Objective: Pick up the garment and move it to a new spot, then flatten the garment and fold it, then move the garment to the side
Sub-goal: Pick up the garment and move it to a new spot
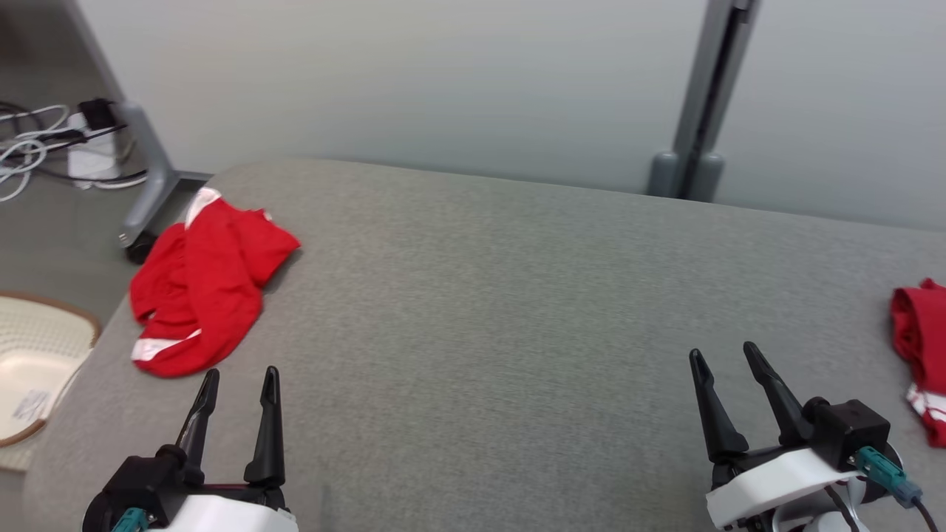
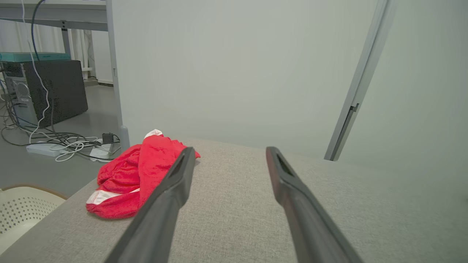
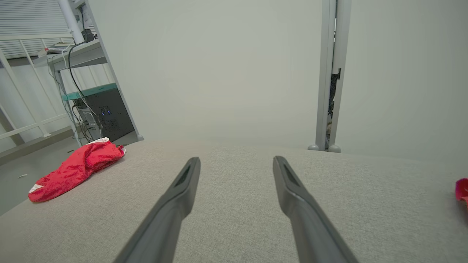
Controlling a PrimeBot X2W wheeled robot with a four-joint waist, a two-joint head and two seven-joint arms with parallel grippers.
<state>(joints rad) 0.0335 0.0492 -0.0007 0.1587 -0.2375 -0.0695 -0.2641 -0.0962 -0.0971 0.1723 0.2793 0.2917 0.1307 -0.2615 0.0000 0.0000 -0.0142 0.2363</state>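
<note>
A crumpled red garment with white trim (image 1: pixel 203 284) lies at the left edge of the grey padded table (image 1: pixel 517 310), partly draped over the side; it also shows in the left wrist view (image 2: pixel 135 175) and the right wrist view (image 3: pixel 78 168). My left gripper (image 1: pixel 240 378) hovers open just in front of it, nothing between its fingers. A second red garment with white trim (image 1: pixel 920 355) lies at the table's right edge, cut off by the frame. My right gripper (image 1: pixel 724 355) stands open to its left, apart from it.
A cream perforated basket (image 1: pixel 33 369) stands on the floor left of the table. Cables and a power strip (image 1: pixel 44 144) lie on the floor at the back left. A grey post (image 1: pixel 702 103) stands behind the table against a pale wall.
</note>
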